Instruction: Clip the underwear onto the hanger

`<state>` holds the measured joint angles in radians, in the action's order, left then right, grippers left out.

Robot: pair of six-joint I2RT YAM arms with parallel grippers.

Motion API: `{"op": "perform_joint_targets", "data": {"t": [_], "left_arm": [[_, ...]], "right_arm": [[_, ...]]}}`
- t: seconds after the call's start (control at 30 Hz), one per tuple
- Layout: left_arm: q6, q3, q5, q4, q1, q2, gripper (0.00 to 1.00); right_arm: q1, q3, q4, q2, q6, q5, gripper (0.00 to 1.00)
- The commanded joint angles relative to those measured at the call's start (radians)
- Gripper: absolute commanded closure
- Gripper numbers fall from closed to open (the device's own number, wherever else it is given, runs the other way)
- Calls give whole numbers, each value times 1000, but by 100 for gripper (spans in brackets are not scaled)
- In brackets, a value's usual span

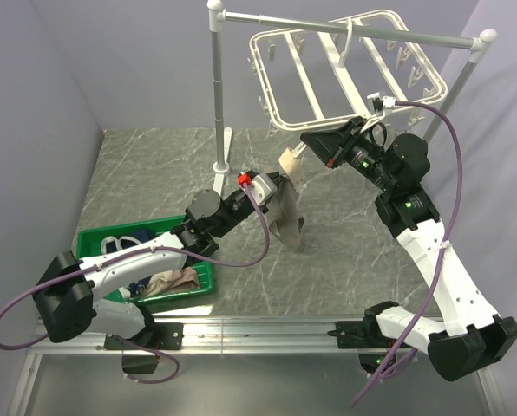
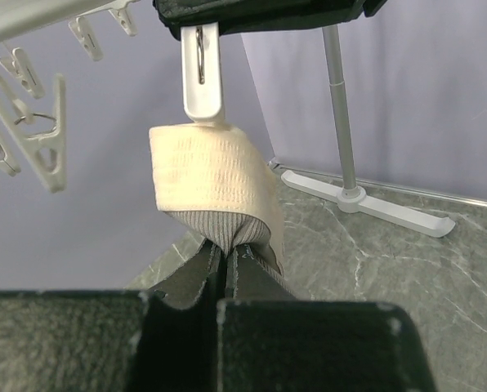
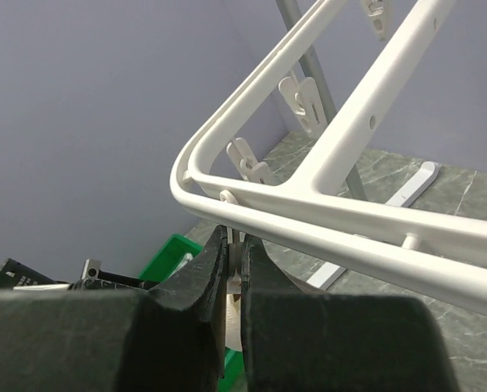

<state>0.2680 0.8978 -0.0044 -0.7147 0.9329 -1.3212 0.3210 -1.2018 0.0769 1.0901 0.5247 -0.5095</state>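
step in hand: getting the underwear (image 2: 223, 229) into a clip, i.e. the actual clipping, roughly mid-task by my read. left gripper (image 2: 225, 255) is pinched tight on the grey ribbed fabric just below the waistband (image 2: 215, 175), holding the garment up off the table (image 1: 345, 251) w/ the beige band folded over on top. right gripper (image 3: 235, 253) is clamped on one clip (image 2: 203, 77) hanging off the near edge of the hanger (image 3: 350, 131), a finger either side of it, prob squeezing it to spread its mouth. in the left wrist view the clip's lower end sits right at the top edge of the waistband, touching or nearly so; can't tell if the band is actually betw the clip's tips yet. from above, the rest of the underwear drapes down below the left gripper, under the hanger's near corner; the hanger itself hangs from the pole rack (image 1: 217, 95). other garments lie in the green basket (image 1: 85, 238) by the left arm, not involved. next move, imo: left arm nudges the band a bit higher into the clip mouth, then the right gripper eases off the clip so it bites, & only after that the left lets go. calls for small, slow motion. the band is folded double so may be thick for the clip, and if the left releases first the garment drops.
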Motion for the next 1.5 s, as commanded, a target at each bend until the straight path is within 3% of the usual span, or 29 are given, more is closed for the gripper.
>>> {"op": "perform_joint_targets", "data": {"t": [0.0,1.37,1.47], "left_arm": [[5,21,12,-68,3,-4,100],[8,127,30,-95,4,-65,100],[11,133,29,-95,4,-73,100]], "right_arm": [[-3,-10,20,1,35,-32,100],[-7,1,11,14,29,-61,100],[-7,-1,8,14,29,-63,95]]}}
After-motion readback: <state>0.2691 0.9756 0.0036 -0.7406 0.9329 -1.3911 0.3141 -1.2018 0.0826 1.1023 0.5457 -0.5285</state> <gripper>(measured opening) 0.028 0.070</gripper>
